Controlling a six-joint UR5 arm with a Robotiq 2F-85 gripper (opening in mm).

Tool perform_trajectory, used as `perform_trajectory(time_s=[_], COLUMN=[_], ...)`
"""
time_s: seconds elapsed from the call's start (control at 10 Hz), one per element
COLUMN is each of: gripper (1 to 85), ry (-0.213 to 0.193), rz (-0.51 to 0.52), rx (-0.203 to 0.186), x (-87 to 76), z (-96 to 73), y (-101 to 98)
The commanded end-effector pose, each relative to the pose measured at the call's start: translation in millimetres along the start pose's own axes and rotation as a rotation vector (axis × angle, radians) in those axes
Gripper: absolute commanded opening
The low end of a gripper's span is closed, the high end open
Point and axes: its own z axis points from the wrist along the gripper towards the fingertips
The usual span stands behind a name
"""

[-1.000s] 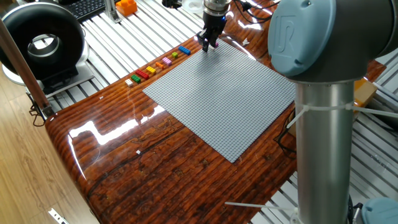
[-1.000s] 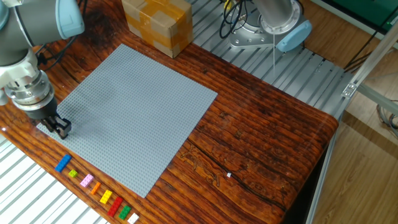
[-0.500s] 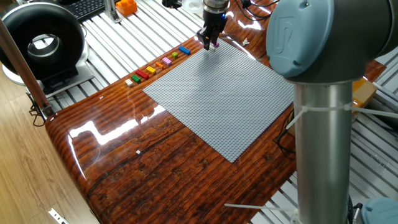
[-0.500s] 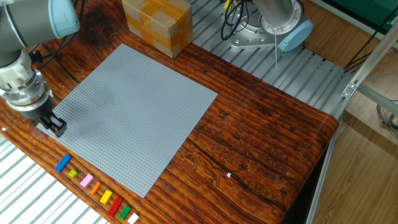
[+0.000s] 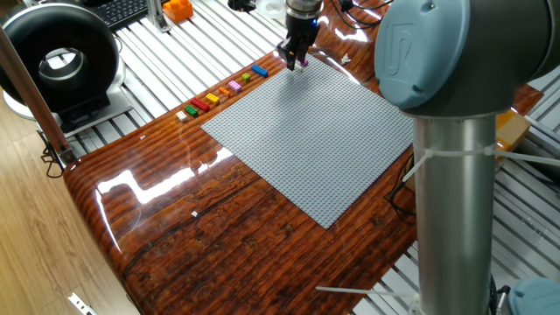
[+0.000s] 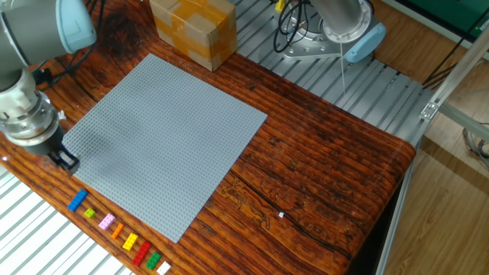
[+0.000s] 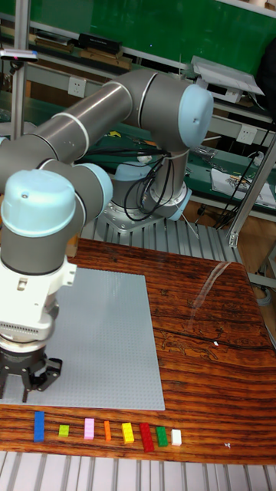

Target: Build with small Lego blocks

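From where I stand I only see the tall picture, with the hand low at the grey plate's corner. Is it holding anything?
Observer: A tiny purple piece shows right at the tips of the hand. It is not held, just beside them.
Visitor: What lies past the grey plate?
Observer: A cardboard box stands by the far edge of the plate.
Visitor: And off to the side?
Observer: A black ring-shaped device sits on the metal slats.

small Lego blocks [image 7: 105,431]: you see blue, lime, pink, orange, yellow, red, green, white (one row)
baseplate [image 6: 164,137]: grey, studded
table [image 6: 328,176]: reddish-brown woodgrain
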Motion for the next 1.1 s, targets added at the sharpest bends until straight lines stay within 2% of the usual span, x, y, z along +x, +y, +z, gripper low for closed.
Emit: perform_trajectory(time_s=[0.0, 0.2, 0.6, 1.0], gripper=[38.0, 37.7, 37.7, 36.0], ry=[-0.021, -0.044, -0.066, -0.086], rz=[-0.033, -0.069, -0.037, -0.029], rx=[-0.04, -0.045, -0.063, -0.06], x=[-12.5, -19.3, -26.4, -31.6], z=[-4.2, -0.4, 2.8, 9.7], y=[19.3, 22.7, 39.4, 41.0])
